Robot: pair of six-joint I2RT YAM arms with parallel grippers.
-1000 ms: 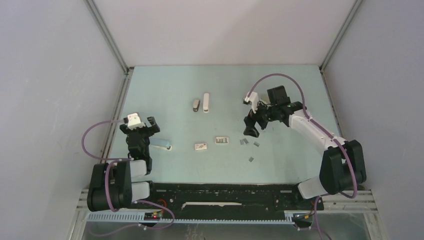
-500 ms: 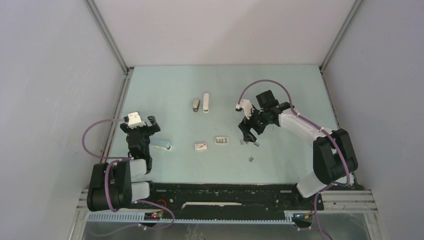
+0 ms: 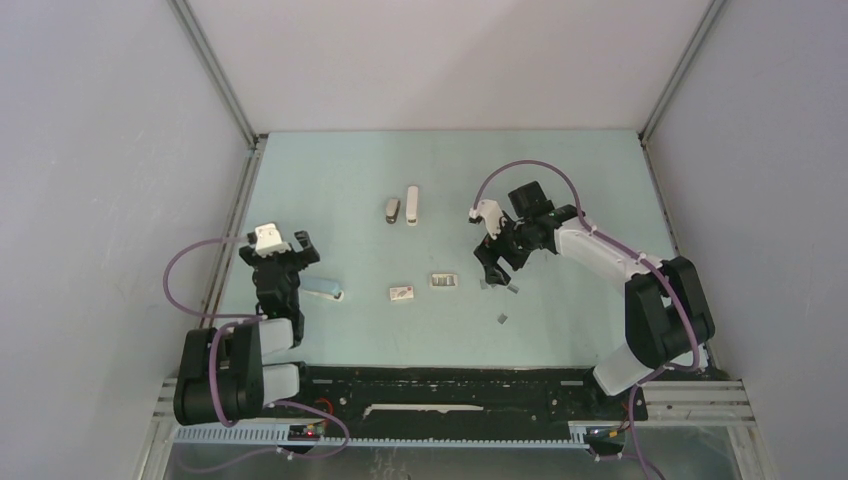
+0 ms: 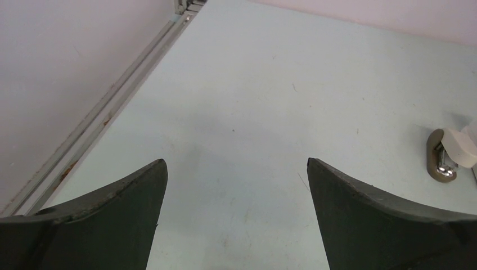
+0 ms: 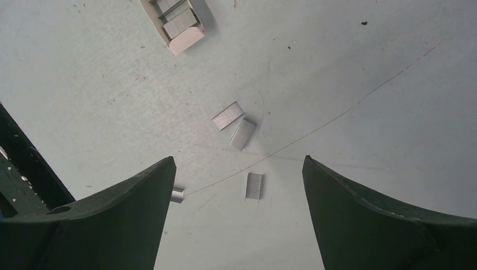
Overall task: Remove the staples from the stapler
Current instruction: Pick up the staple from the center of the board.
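Note:
The stapler (image 3: 392, 208), short with a grey-beige top, lies at the table's middle back; its end also shows at the right edge of the left wrist view (image 4: 439, 162). Loose staples (image 5: 254, 185) lie as several short grey strips on the table, one between my right gripper's (image 5: 237, 160) open fingers and two just beyond (image 5: 235, 125). In the top view my right gripper (image 3: 497, 268) hangs low over those staples (image 3: 502, 319), holding nothing. My left gripper (image 3: 278, 252) stands open at the left over bare table (image 4: 237, 161).
A slim white stapler (image 3: 411, 205) lies right of the grey-beige one. A light blue stapler (image 3: 325, 290) sits by the left arm. Two small boxes (image 3: 403, 293) (image 3: 444, 281) lie mid-table; one holds staple strips (image 5: 177, 22). Walls and a metal rail (image 4: 112, 107) bound the table.
My right arm has moved lower, over the loose staples, with its jaws slightly narrower. The left arm has not moved.

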